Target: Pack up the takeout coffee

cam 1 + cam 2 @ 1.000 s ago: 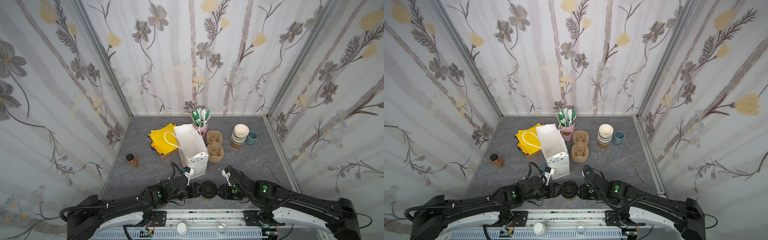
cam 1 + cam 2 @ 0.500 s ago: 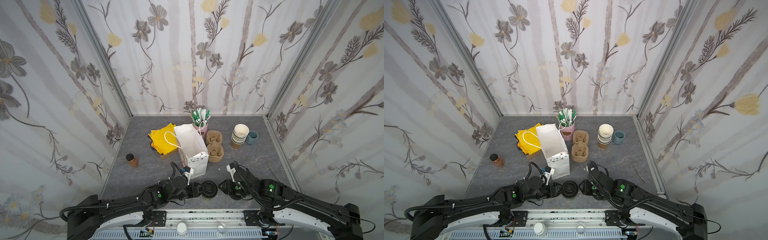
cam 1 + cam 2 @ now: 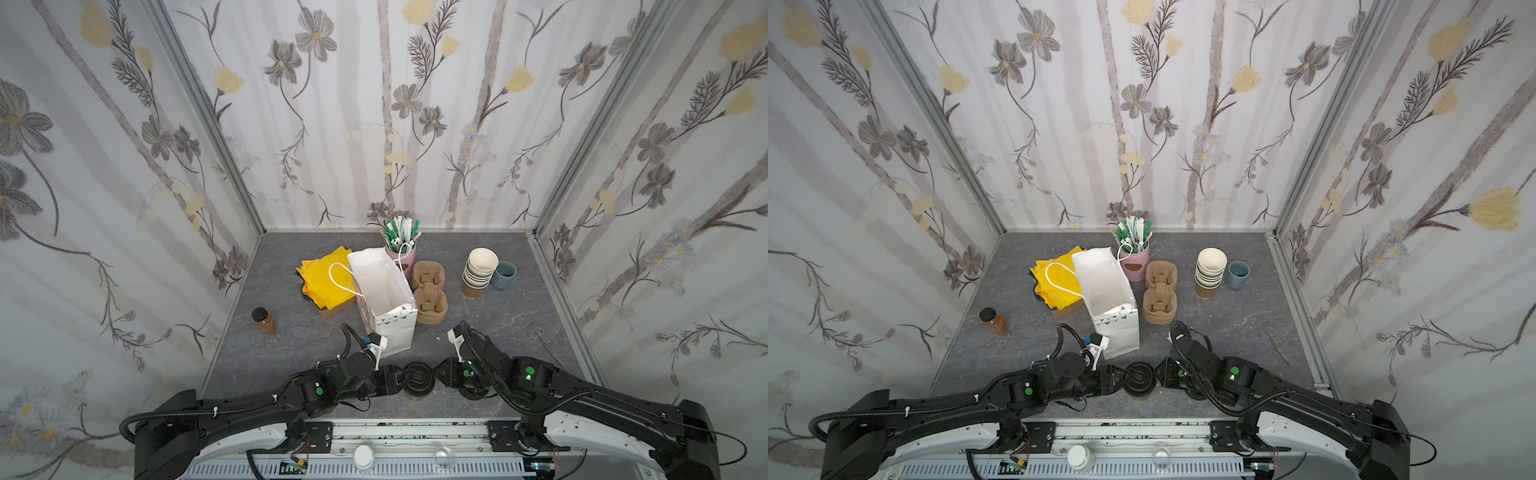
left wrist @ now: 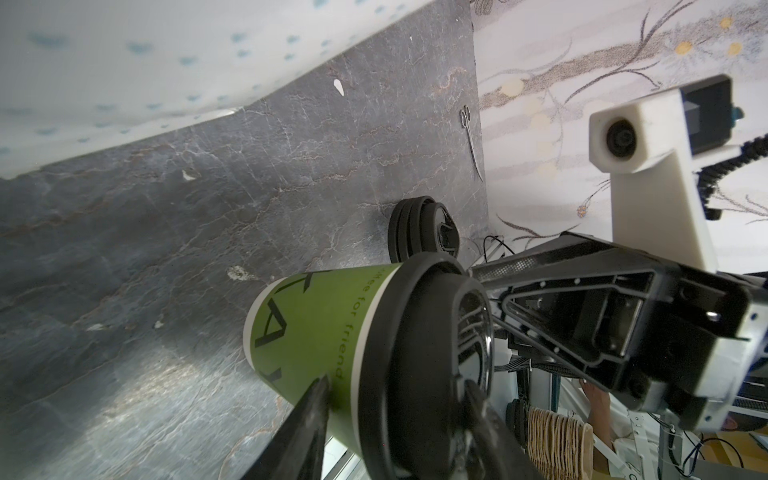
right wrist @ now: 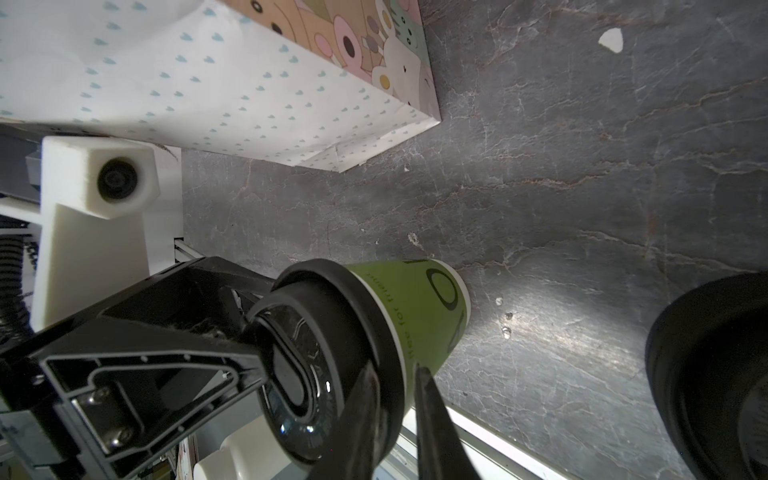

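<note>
The takeout coffee (image 3: 419, 376) (image 3: 1139, 378), a green paper cup (image 4: 311, 324) (image 5: 419, 311) with a black sip lid, stands at the table's front centre. My left gripper (image 3: 409, 380) (image 4: 395, 390) is shut on it from the left, one finger under the lid's rim against the cup wall and one on the lid's top. From the right, my right gripper (image 3: 436, 374) (image 5: 395, 386) has its narrow fingers either side of the lid's rim. The white paper bag (image 3: 382, 286) (image 3: 1104, 286) stands open just behind the left arm.
A pile of black lids (image 4: 424, 237) lies right of the cup, under the right arm. Behind are brown cup carriers (image 3: 430, 291), stacked lidless cups (image 3: 478, 270), a blue cup (image 3: 503, 274), a straw holder (image 3: 401, 241), yellow cloth (image 3: 324, 282), a jar (image 3: 264, 321) and scissors (image 3: 542, 340).
The right gripper drew back a little to the right, then came in again to the lid with its fingers closer together. The left arm and the cup have stayed put.
</note>
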Controlling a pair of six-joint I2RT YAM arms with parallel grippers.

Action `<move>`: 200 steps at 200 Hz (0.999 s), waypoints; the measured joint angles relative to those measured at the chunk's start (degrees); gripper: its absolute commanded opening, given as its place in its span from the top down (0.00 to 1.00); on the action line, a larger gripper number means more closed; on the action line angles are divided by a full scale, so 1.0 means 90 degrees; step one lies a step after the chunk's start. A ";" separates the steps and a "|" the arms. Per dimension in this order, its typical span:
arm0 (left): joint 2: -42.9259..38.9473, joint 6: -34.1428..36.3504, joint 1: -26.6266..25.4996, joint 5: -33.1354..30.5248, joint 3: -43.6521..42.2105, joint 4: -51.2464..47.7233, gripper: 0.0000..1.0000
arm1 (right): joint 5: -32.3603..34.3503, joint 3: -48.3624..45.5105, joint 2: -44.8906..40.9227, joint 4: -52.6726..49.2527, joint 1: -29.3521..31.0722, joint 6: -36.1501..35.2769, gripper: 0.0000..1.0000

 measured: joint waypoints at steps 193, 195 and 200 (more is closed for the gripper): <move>-0.0100 -0.0002 0.0000 0.0000 -0.0102 0.0087 0.53 | -0.0029 0.0170 0.0024 -0.0053 -0.0019 -0.0015 0.79; -0.0100 -0.0002 0.0000 -0.0002 -0.0102 0.0087 0.53 | -0.0036 0.0168 0.0041 -0.0032 -0.0024 -0.0012 0.79; -0.0097 -0.0002 0.0000 0.0000 -0.0102 0.0087 0.53 | -0.0044 0.0168 0.0085 0.0039 -0.0034 -0.0017 0.80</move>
